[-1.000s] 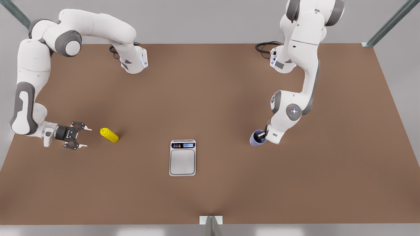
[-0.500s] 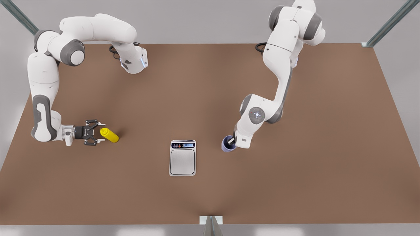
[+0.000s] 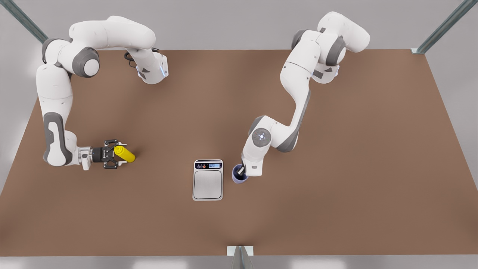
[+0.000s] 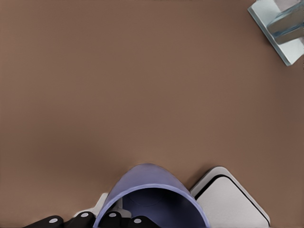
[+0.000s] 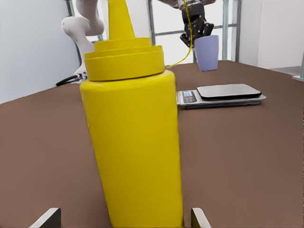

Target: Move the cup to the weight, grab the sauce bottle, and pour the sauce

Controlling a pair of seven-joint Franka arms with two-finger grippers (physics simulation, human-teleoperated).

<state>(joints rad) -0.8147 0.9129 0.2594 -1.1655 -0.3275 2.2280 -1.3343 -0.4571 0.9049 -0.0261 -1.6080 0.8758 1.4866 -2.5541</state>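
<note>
Brown desk (image 3: 336, 209): a bare, even surface carrying every object, with the two arm bases at its far edge.

Kitchen scale (image 3: 208, 180): lies flat near the middle of the desk, dark display strip toward the arm bases, steel plate bare. The right wrist view shows it (image 5: 221, 95) beyond the bottle.

Cup (image 3: 239, 175): lavender-blue, just beside the scale on the front view's right, not on the plate. In the left wrist view its rim (image 4: 151, 190) sits next to a rounded corner of the scale (image 4: 228, 202). Seen from the right wrist camera, the cup (image 5: 207, 52) hangs clear above the desk behind the scale.

Left gripper (image 3: 242, 170): on the arm at the front view's right, reaching down onto the cup's rim. One finger is inside the cup, and the jaws are closed on its wall, carrying it.

Sauce bottle (image 3: 124, 154): bright yellow, standing upright on the desk at the front view's left, well apart from the scale. Up close (image 5: 133, 133) its pointed nozzle cap rises straight up.

Right gripper (image 3: 118, 154): level with the bottle, jaws spread wide, one fingertip (image 5: 47, 217) on each side of the body, with a gap visible on both sides.
</note>
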